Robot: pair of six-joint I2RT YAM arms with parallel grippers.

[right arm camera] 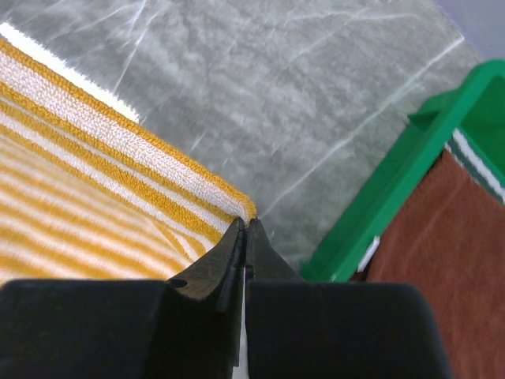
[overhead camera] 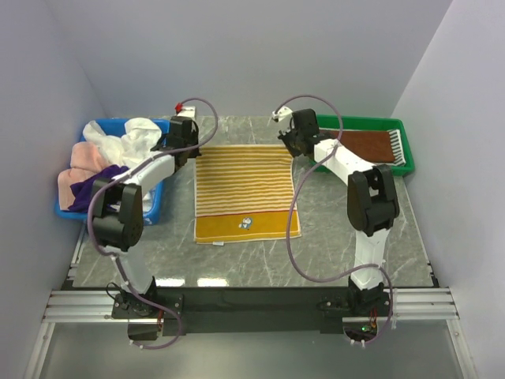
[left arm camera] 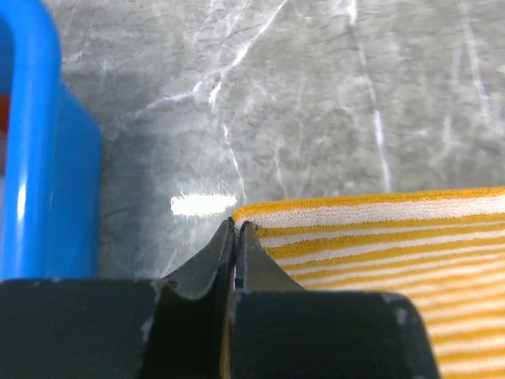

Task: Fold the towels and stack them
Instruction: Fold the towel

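We have the yellow towel (overhead camera: 246, 193) spread out in the middle of the table (overhead camera: 237, 264), its solid band and small emblem along the near edge and its stripes running across. Each arm reaches to one far corner. The left gripper (left arm camera: 238, 227) has its fingers pressed together on the far-left corner, with only a sliver of cloth edge showing between the tips. The right gripper (right arm camera: 245, 225) is pinched in the same way on the far-right corner. Both sit above the table, so the corners are held and already raised.

We judge that taking the two far corners together is meant to keep the far edge straight. If so, it can be carried toward us and laid on the near edge for a first fold in half. Holding at the very tips of the corners leaves the rest of the cloth free to drape and roll over. It also means a thin grip, and one corner could slip out if the arms move unevenly.

The bin (overhead camera: 110, 122) on the left holds a heap (overhead camera: 118, 154) of unfolded towels, white, pink and purple, kept close for the left arm. The tray (overhead camera: 363, 121) on the right holds a brown towel (overhead camera: 363, 146) lying flat, which looks like the start of the stack.
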